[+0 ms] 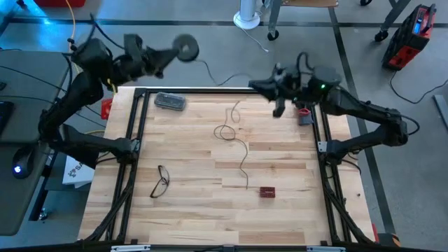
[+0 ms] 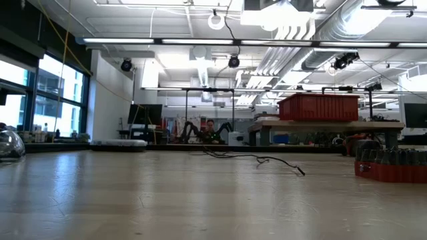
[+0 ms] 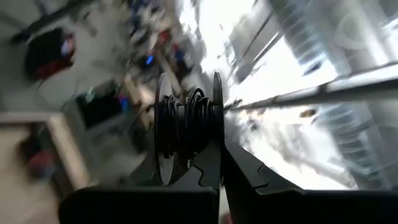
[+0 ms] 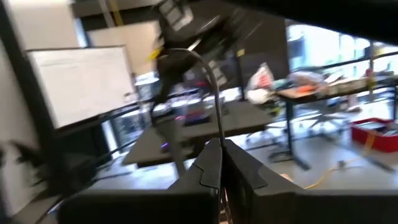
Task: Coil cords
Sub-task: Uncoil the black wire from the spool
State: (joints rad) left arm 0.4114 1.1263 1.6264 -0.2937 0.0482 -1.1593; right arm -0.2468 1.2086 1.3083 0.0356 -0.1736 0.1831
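Observation:
The small round black reel [image 1: 185,47], wound with thin dark wire [image 3: 186,127], is held up beyond the table's far edge by my left gripper [image 1: 170,54], which is shut on it. From the reel the wire [image 1: 210,73] runs through the air to my right gripper [image 1: 256,85], shut on it above the far edge. The rest of the wire [image 1: 225,131] lies in loose loops on the wooden table, with its free end [image 1: 246,187] toward the near side. The low view also shows this slack [image 2: 267,160]. My left gripper pinches the rim of one of the reel's flanges [image 3: 216,118] between its two fingers. The reel is lifted clear of the table, standing past the fingertips with its wound core beside them. My right gripper pinches the thin wire [image 4: 219,138] between its two fingertips. The wire rises from the fingers and arcs away [image 4: 186,55] in the air, a single strand, slack and clear of the table.
Black-framed eyeglasses [image 1: 161,180] lie at the near left. A small red box [image 1: 267,191] lies near the wire's free end. A grey flat object [image 1: 170,101] lies at the far left. A black frame [image 1: 133,133] runs along the table's edges.

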